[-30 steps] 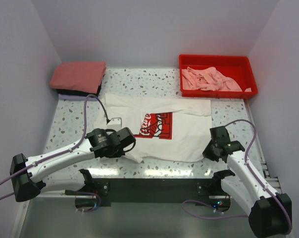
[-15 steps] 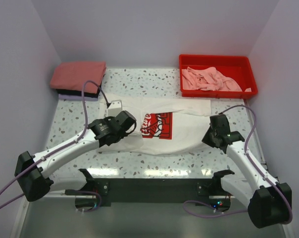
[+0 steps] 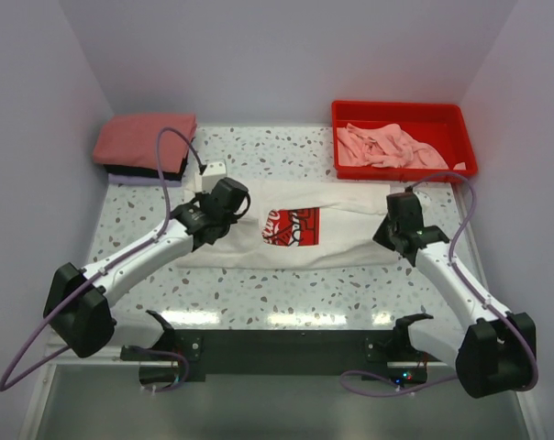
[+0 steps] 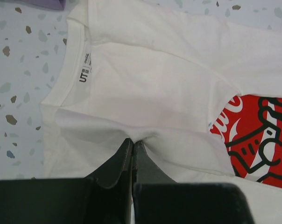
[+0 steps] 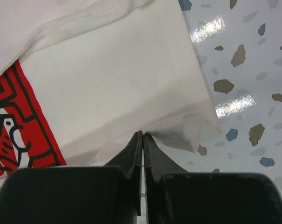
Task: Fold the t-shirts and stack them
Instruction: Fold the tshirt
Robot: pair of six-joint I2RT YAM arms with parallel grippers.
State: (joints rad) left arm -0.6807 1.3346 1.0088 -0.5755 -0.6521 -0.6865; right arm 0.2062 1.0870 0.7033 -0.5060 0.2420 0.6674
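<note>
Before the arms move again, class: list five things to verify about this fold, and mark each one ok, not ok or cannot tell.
1. The left end effector is shut on a pinch of the white t-shirt: ok.
2. The right end effector is shut on the shirt's edge: ok.
3. The red logo print faces up, uncovered: ok.
4. The layers under the fold lie flat: cannot tell, hidden.
5. The pink t-shirts lie inside the red tray, out of the fold's way: ok.
</note>
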